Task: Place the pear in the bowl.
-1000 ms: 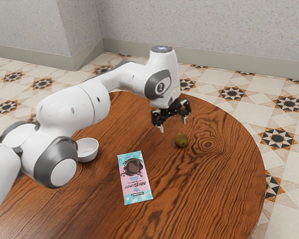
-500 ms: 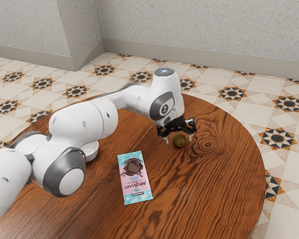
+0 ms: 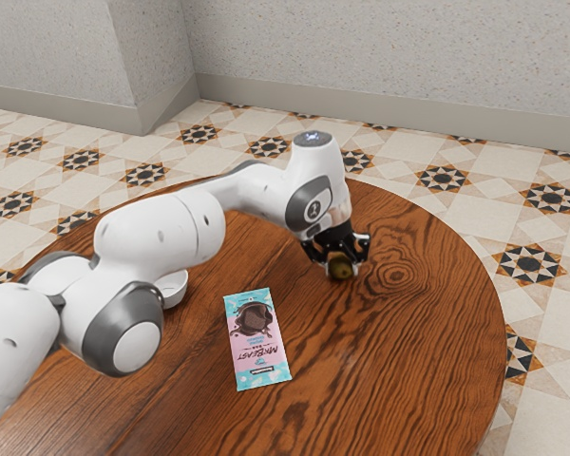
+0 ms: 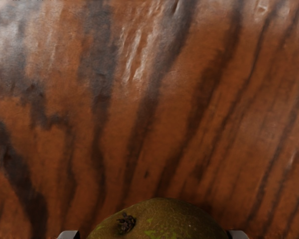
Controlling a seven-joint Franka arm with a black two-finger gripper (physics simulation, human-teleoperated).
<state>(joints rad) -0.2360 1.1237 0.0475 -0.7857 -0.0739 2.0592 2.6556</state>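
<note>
Closing inward, the black two-finger gripper (image 3: 342, 274) now clasps the brown-green pear (image 3: 340, 269) inside the wooden table (image 3: 408, 347)'s far edge. Lifting toward the white bowl (image 3: 177, 295) seems next.

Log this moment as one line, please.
gripper closed on pear; pear outside bowl; bowl partly hidden behind arm; wrapped bar flat on table
</note>
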